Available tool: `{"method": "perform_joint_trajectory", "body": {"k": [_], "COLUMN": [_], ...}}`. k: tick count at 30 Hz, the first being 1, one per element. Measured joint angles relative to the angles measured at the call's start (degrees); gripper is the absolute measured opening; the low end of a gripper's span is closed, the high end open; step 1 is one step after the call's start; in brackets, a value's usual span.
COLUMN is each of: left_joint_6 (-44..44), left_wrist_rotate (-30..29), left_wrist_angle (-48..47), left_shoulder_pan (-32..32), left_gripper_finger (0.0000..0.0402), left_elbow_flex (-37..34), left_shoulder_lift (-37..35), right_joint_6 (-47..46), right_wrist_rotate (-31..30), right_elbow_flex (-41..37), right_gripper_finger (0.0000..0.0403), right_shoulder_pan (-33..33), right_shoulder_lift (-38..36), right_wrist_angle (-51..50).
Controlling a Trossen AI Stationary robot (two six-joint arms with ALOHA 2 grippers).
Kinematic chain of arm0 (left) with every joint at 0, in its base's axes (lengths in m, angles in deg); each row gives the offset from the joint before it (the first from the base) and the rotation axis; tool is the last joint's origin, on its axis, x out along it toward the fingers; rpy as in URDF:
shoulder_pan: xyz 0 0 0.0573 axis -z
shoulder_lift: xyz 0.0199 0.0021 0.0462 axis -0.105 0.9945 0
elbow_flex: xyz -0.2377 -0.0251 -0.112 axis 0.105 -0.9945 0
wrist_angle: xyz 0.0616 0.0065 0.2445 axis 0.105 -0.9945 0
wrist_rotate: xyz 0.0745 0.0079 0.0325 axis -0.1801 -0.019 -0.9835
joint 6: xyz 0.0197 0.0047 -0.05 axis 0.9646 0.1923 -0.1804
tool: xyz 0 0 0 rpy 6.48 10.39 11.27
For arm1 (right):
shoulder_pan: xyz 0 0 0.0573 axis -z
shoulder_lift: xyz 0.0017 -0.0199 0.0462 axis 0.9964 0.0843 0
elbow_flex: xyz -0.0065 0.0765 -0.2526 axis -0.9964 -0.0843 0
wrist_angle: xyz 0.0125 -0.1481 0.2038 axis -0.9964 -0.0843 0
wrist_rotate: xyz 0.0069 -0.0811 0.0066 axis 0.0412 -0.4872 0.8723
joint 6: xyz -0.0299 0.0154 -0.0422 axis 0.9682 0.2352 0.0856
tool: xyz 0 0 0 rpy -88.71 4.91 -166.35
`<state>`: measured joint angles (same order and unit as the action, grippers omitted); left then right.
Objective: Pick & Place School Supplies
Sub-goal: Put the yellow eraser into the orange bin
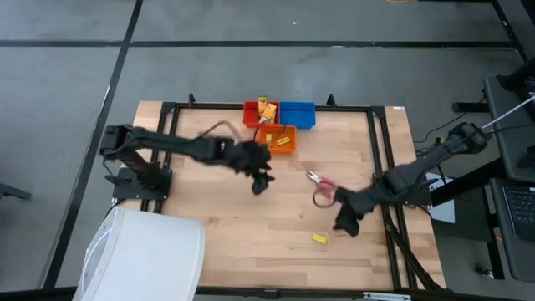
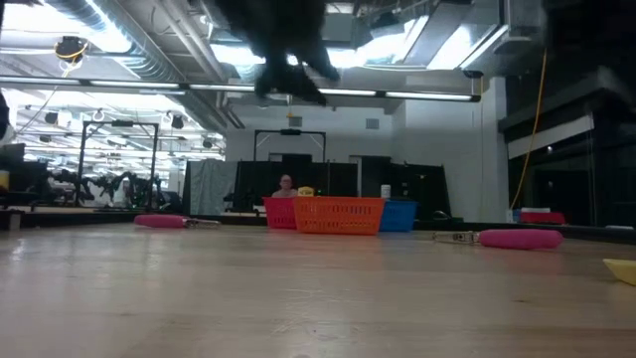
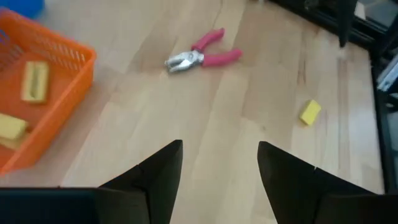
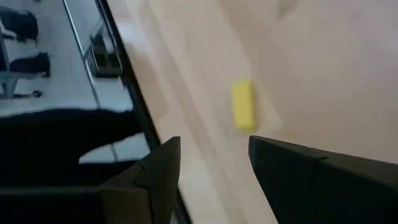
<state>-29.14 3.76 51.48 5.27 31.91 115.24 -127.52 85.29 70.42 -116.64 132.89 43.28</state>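
A red-handled scissor-like tool (image 1: 322,188) lies flat on the wooden table, also seen in the left wrist view (image 3: 199,57). A small yellow block (image 1: 319,239) rests nearer the table's near edge. My left gripper (image 1: 261,184) hovers open over the table's middle, left of the tool and near the orange bin (image 1: 277,139); its open fingers show in its wrist view (image 3: 217,146). My right gripper (image 1: 344,224) is open, just right of the block, and its wrist view (image 4: 214,140) looks at the block (image 4: 243,106). Yellow packets lie in the orange bin (image 3: 35,81).
Red (image 1: 253,114), blue (image 1: 298,114) and orange bins stand together at the far edge; a yellow packet (image 1: 267,109) sits in the red one. A white object (image 1: 146,255) covers the near left corner. A second pink item (image 2: 159,221) shows in the low view.
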Motion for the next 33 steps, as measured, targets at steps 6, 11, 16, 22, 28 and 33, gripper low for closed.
{"method": "perform_joint_trajectory", "body": {"k": [6,11,16,22,28,33], "left_joint_6": [-4.58,-4.78,-6.53,-5.84,-5.21,-4.02], "left_wrist_rotate": [-24.13,-26.12,-25.82,-24.27,-22.04,-19.97], "left_wrist_angle": [-3.03,-3.95,-5.56,-8.86,-11.24,-13.04], "left_shoulder_pan": [12.98,16.31,16.57,16.57,16.57,16.57], "left_gripper_finger": [0.0195,0.0194,0.0194,0.0194,0.0194,0.0194], "left_elbow_flex": [0.02,0.02,0.31,1.88,3.05,4.64], "left_shoulder_lift": [-3.98,-4.19,-4.19,-4.19,-4.19,-4.19], "right_joint_6": [-5.13,-0.87,4.98,3.63,3.46,3.42], "right_wrist_rotate": [-2.94,-2.12,-2.97,-8.15,-6.89,-2.84], "right_elbow_flex": [3.36,11.93,18.35,20.08,20.05,20.05], "right_gripper_finger": [0.0194,0.0194,0.0195,0.0195,0.0194,0.0194], "right_shoulder_pan": [-6.54,-7.35,-7.1,-6.4,-4.03,-3.48], "right_shoulder_lift": [11.64,25.36,34.46,35.13,38.46,41.92], "right_wrist_angle": [3.22,-2.75,-7.46,-9.13,-8.93,-7.13]}}
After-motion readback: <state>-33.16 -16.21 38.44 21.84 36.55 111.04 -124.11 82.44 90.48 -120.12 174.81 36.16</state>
